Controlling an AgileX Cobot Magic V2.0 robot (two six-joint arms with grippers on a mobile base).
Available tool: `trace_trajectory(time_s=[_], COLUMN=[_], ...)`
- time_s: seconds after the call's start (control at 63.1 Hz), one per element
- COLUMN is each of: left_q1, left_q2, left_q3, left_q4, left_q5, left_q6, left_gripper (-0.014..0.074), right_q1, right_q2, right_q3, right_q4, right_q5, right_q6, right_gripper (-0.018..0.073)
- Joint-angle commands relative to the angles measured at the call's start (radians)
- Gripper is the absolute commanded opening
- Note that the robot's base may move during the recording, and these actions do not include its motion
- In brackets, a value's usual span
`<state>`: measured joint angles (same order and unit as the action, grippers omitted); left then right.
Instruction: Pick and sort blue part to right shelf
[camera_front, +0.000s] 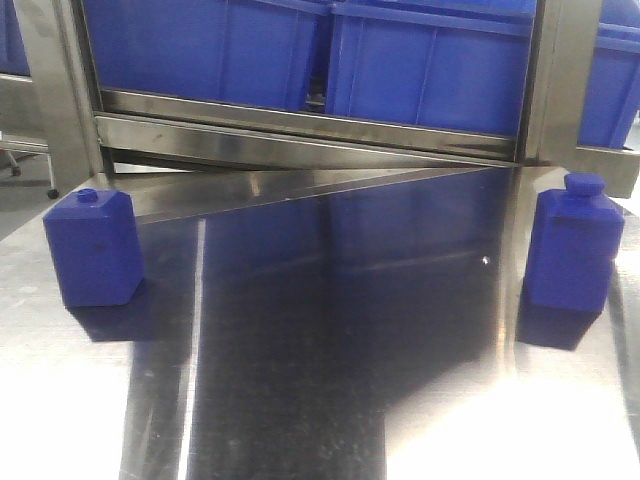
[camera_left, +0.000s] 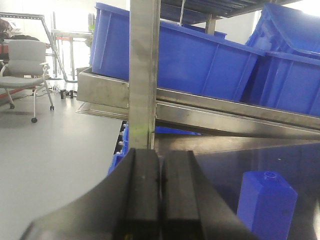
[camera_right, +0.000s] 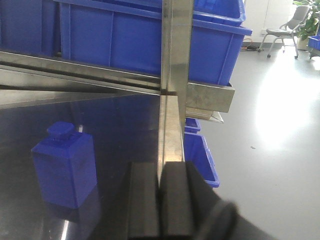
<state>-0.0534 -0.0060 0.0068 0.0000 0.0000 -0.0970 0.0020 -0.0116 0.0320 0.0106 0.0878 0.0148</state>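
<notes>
Nearest first: right gripper, both fingers pressed flat together, nothing held. Same for left gripper: pressed together, nothing in it. Just past the right gripper and off to its left, right part, standing on the table, tall way up and down, cap on top, touching nothing else. Past the left gripper and off to its right, left part, also standing up, small cap on top. Well apart, one by each side of the table, wide bare steel between. For sorting to the right side, probably best to take the right part with the right gripper, both being on that side. Needs spreading first, then a swing to the left and a pinch across the flat sides, below the cap. Careful by the table's right side: edge close beside the gripper, then a drop to the floor. Farther back, a steel post straight ahead of the right gripper, easy to bump. Behind it, the shelf, slanting a little, packed with big blue bins. Little room there; hard to tell the right spot for setting the part down.
</notes>
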Motion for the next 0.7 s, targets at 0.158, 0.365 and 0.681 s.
trace_trajectory(time_s=[0.158, 0.365, 0.681], left_q1=[-0.001, -0.001, 0.0], left_q2=[-0.019, -0.019, -0.019], left_q3=[0.025, 0.025, -0.023], left_q4=[0.0, 0.0, 0.0], left_q5=[-0.102, -0.127, -0.331], left_q6=[-0.003, -0.003, -0.003], left_gripper=[0.0124, 0.0124, 0.0124], right_q1=[-0.005, -0.005, -0.005], right_q2=[-0.02, -0.02, -0.02], right_q3=[-0.022, -0.022, -0.022], right_q4=[0.003, 0.003, 0.003], right_q5=[-0.088, -0.088, -0.088], right_q6=[-0.007, -0.007, -0.007], right_gripper=[0.0043, 0.0043, 0.0043])
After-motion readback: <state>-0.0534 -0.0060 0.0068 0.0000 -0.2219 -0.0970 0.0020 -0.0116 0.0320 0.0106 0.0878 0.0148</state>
